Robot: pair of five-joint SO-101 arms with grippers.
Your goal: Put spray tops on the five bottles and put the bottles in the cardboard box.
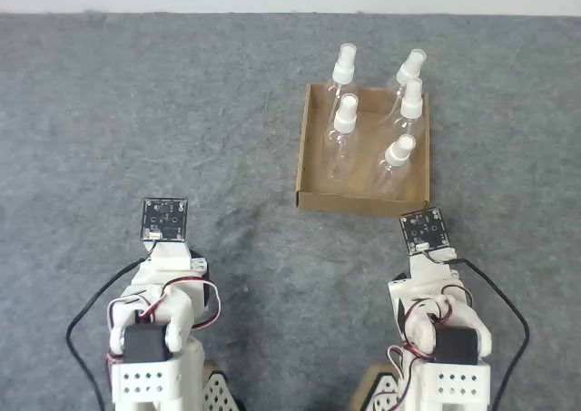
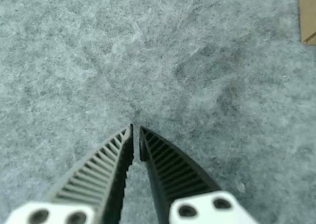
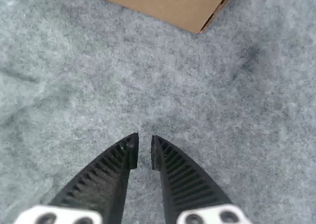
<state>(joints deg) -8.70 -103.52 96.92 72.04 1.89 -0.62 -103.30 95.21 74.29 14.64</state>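
The box [image 1: 361, 202] stands on the grey tabletop [image 1: 182, 112], ahead of both arms. All five bottles [image 1: 340, 152] are inside it, and each one carries a white spray top [image 1: 345, 116]. Three of them stand at the right side of the box and two at the left side. The tops of the two farthest bottles rise above the far wall of the box, while the nearest bottle stands close to the near wall.

The left arm [image 1: 163, 284] is at the near edge of the tabletop, with its wrist pointing forward. The left claw [image 2: 136, 130] is clenched on nothing: its two black ribbed fingers [image 2: 106, 169] almost meet at the tips, and bare grey cloth lies under and ahead of them. From this claw the box [image 2: 308, 16] is well apart, ahead and off to the right side, and a corner of it shows at the edge of the left wrist view.

The right arm [image 1: 436, 302] is also at the near edge, just behind the near right corner of the box. The right claw [image 3: 144, 140] grasps nothing as well; its fingers [image 3: 106, 177] are drawn together with a thin gap between the tips. The near wall of the box [image 3: 163, 1] lies straight ahead of this claw, near but not touching it, with grey cloth between them.
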